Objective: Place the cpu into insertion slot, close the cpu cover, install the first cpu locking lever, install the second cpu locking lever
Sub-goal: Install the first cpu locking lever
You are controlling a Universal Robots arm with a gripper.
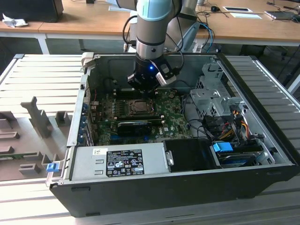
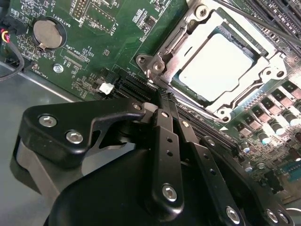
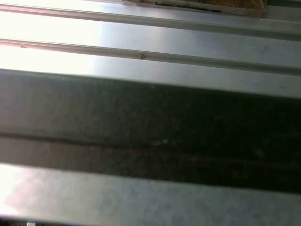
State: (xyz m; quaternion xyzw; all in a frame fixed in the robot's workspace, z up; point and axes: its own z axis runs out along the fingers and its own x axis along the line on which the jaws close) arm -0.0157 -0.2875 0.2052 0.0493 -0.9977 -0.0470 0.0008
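I see the arm reaching down into the open computer case [image 1: 262, 154], which lies on its side on a ribbed metal table [image 1: 42, 75]. The gripper [image 1: 146, 90] hangs over the green motherboard [image 1: 176, 117], just behind the insertion slot [image 1: 138, 107] as the exterior view shows it.

In the second wrist view the gripper's [image 2: 162, 96] black fingers [image 2: 165, 141] are pressed together, tips meeting with nothing between them. The tips sit at the edge of the socket hardware, near the corner hinge of the cpu cover [image 2: 188, 26]; I cannot tell whether they touch it.

The cpu [image 2: 215, 66] lies flat inside the insertion slot [image 2: 275, 75], its pale metal top showing through the square window of the cpu cover. The cover lies down over the chip, framing it on all sides. A thin metal rod, one locking lever [image 2: 263, 23], runs along the far side of the socket; I cannot tell whether it is latched.

A round coin battery [image 2: 47, 34] sits on the board, well apart from the socket. The first wrist view shows ribbed metal panelling [image 3: 150, 61] in light and dark bands.
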